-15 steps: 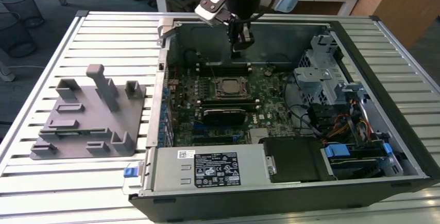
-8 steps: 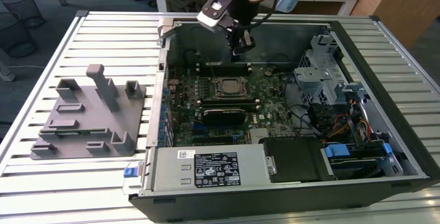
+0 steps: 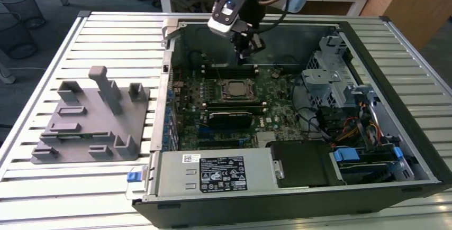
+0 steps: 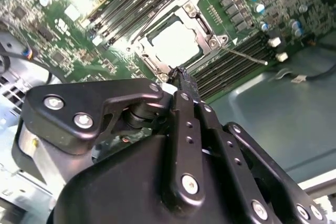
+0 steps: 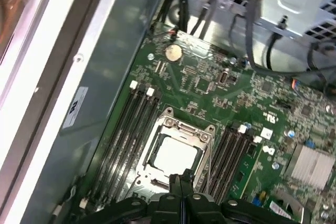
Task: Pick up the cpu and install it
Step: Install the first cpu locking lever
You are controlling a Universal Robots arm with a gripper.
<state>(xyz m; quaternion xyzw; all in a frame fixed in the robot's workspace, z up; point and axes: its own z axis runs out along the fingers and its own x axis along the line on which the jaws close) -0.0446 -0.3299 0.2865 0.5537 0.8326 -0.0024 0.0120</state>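
The cpu, a silvery square chip, lies inside the black socket frame on the green motherboard in both wrist views, cpu. In the exterior view the cpu sits mid-board inside the open computer case. My gripper hangs above the board, a little beyond the socket toward the case's far wall. Its two black fingers are pressed together with nothing between them, gripper.
A grey plastic fixture with upright blocks stands on the slatted table at the exterior view's left. Memory slots flank the socket. A metal drive cage and cable bundles fill the case's right side.
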